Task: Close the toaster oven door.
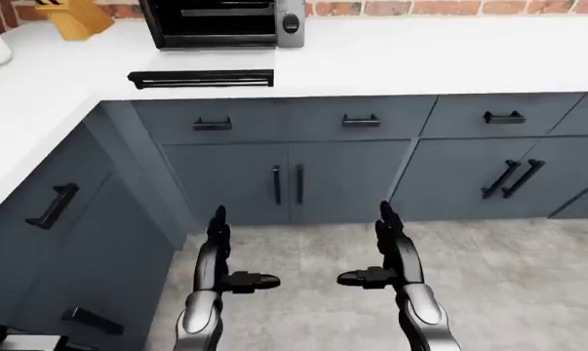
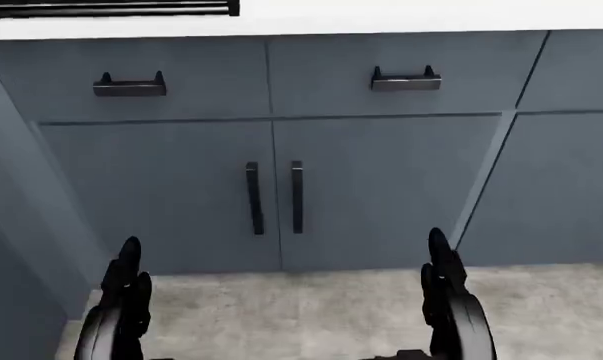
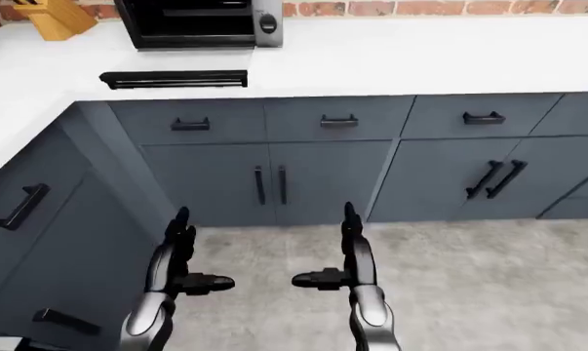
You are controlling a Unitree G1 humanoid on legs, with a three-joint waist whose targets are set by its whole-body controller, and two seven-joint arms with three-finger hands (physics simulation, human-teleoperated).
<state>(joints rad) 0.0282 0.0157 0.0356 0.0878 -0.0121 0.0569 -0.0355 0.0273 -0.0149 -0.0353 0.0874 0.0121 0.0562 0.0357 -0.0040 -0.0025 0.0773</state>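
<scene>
Left-eye view: toaster oven sits on the counter, its door dropped flat. Left robot hand and right robot hand hang open, empty, well below.

Head view: mostly cabinets. Reaching blind could bump those handles, I'd guess.

A simulated kitchen: a white counter carries a toaster oven, with grey cabinets below it, brick wall behind, and probably a knife block left of it.
</scene>
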